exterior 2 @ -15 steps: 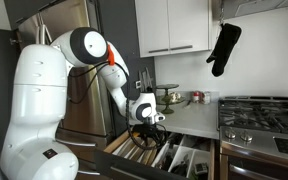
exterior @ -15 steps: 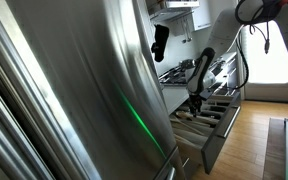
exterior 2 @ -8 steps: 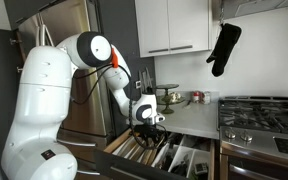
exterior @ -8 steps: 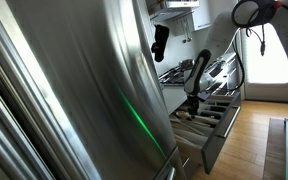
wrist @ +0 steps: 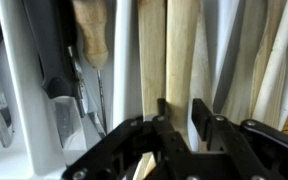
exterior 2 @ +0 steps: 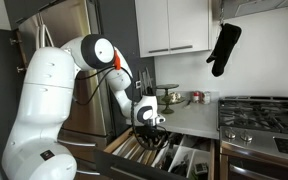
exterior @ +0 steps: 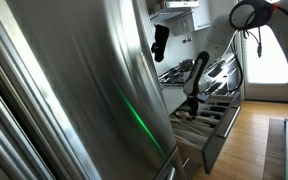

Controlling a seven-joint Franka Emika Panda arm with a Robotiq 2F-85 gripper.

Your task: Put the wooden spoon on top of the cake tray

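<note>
The task is only beginning. The wooden spoon is lying in the open drawer among other utensils and has not yet been lifted. Picking it up and carrying it to the cake tray are both left to do, and I can make out the cake tray on the counter in an exterior view.

Going left to right in an exterior view, the white arm is bending from its base down and forward, with its wrist pointing straight down. The tool is dipping into the drawer, and the table is lying to its right.

In the wrist view, the two dark fingers are standing on either side of the spoon's pale handle, very close to it. I cannot tell whether they are squeezing it or merely flanking it.
</note>
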